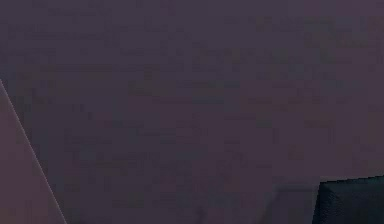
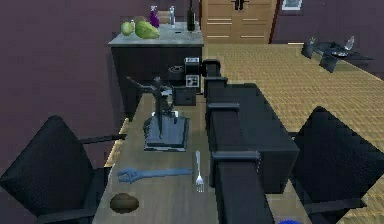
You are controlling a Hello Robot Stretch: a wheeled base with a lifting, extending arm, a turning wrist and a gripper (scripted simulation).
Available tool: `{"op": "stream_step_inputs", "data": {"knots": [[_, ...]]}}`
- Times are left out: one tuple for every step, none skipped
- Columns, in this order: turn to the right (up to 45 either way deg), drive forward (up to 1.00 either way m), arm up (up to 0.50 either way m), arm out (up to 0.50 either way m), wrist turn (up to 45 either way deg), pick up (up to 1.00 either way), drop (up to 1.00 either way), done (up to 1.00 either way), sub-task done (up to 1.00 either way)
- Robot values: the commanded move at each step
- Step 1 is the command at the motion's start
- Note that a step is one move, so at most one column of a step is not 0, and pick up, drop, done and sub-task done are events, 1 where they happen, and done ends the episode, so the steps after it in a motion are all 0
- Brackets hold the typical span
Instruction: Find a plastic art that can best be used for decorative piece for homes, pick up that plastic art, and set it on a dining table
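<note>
statue, a dark figure on a square grey base, stands upright on the wooden worktop in the arm side view, just left of the arm. i see the arm reaching out past it, and the claw sits at its far end against a dark cabinet, so i cannot tell whether it holds anything. below the statue a fork, a blue tool and a brown lump lie on the worktop. 1 black chair stands at the view's left, a 2nd chair at its right. the forward view gives me a dark purple wall.
</note>
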Motion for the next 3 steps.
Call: {"op": "stream_step_inputs", "data": {"knots": [[0.0,0.0,0.04,0.0,0.0,0.0,0.0,0.0,0.0],[0.0,0.0,0.0,-0.08,0.0,0.0,0.0,0.0,0.0],[0.0,0.0,0.0,0.0,0.0,0.0,0.0,1.0,0.0]]}}
